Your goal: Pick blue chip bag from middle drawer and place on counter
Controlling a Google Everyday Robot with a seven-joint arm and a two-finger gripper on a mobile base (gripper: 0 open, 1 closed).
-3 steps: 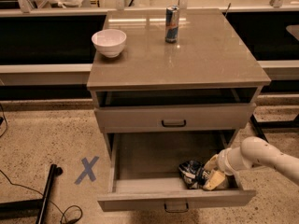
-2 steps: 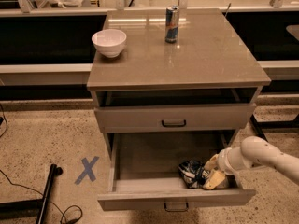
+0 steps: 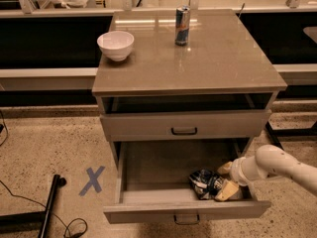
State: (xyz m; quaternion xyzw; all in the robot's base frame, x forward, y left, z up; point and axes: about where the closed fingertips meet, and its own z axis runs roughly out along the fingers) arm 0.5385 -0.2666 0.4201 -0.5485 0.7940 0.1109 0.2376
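The blue chip bag (image 3: 204, 181) lies crumpled in the front right of the pulled-out middle drawer (image 3: 148, 170). My gripper (image 3: 220, 181) reaches into the drawer from the right on a white arm. Its two tan fingers (image 3: 227, 190) are spread apart, one behind and one in front of the bag's right end, touching or nearly touching it. The bag rests on the drawer floor. The counter (image 3: 218, 58) tops the grey cabinet above.
A white bowl (image 3: 116, 44) stands on the counter's back left and a tall blue-and-silver can (image 3: 182, 26) at its back middle. The drawer above (image 3: 184, 125) is closed. A blue tape X (image 3: 92, 180) and a black pole (image 3: 51, 205) lie on the floor at left.
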